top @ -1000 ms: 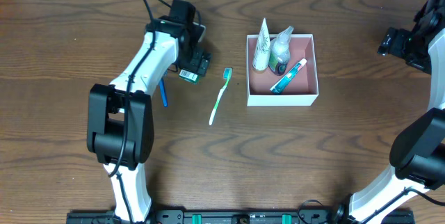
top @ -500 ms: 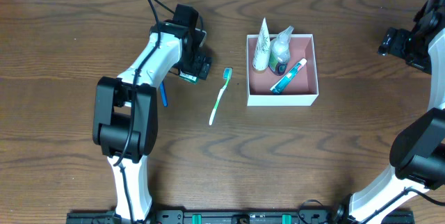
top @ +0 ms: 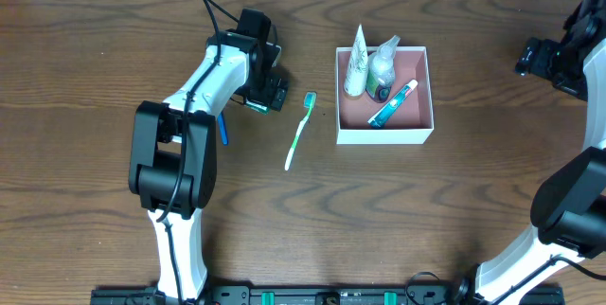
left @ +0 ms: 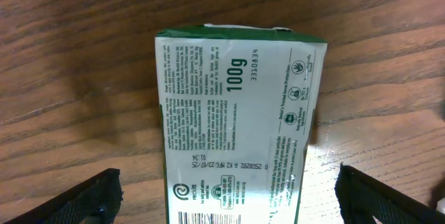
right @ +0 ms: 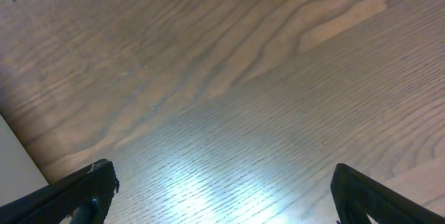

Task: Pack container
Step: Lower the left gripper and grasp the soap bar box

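**Q:** Which gripper is on the job, and what is it doing?

**A:** My left gripper (left: 233, 200). Its fingers are spread wide at the lower corners of the wrist view. Bare wood shows between each finger and the green and white carton (left: 236, 120), so I am pinching nothing.

**Q:** How does the carton lie to you?

**A:** It is straight under me, flat on the table (top: 114, 220). Its long axis runs up and down the wrist view, so my fingers straddle its narrow width. I judge that lowering and closing would catch it across the short side.

**Q:** And where does it go?

**A:** Into the container (top: 383, 135), which sits right of centre in the overhead view, well apart from me. Some tubes (top: 358, 59) already crowd its upper left corner, and its lower right part looks bare and pink. A toothbrush (top: 299, 133) lies on the wood between me and the container, its length running roughly top to bottom of the frame. I would have to carry the carton across above it.

**Q:** Could the other arm do it?

**A:** My right gripper (right: 222, 193) is parted too and holds nothing, with only wood grain beneath it. It sits at the far right edge of the overhead view. It is near the container but far from the carton, so the left arm is the one placed for this pick
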`<control>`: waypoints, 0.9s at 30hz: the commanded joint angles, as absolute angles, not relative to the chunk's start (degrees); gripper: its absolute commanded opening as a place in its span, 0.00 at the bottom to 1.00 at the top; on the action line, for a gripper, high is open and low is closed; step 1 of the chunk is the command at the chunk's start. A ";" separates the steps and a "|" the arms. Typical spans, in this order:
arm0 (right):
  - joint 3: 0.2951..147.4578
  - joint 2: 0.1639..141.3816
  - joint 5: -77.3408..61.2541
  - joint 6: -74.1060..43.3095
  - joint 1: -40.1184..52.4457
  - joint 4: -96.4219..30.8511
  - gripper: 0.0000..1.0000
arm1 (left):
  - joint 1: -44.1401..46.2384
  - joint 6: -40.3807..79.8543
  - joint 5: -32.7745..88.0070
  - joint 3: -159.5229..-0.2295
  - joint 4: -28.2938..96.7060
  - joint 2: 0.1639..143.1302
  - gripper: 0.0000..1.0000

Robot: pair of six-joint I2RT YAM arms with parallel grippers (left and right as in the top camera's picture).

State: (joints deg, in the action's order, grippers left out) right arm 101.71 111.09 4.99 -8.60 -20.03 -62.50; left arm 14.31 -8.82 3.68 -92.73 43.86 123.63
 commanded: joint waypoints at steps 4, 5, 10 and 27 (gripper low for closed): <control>101.45 111.68 5.78 -9.39 -20.36 -62.54 0.99 | 14.17 -8.27 3.81 -92.07 43.81 124.31 0.98; 101.45 111.68 5.78 -9.39 -20.34 -62.54 0.99 | 14.17 -8.27 3.81 -92.05 43.81 124.31 0.98; 101.45 111.68 5.78 -9.39 -20.36 -62.54 0.99 | 14.17 -8.29 3.81 -92.05 43.79 124.31 0.98; 101.45 111.68 5.78 -9.39 -20.34 -62.54 0.99 | 14.24 -7.18 3.84 -90.04 42.92 124.31 0.98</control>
State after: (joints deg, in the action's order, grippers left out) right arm 101.71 111.11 4.99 -8.60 -20.03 -62.50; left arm 14.33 -8.36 3.68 -90.63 43.03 123.66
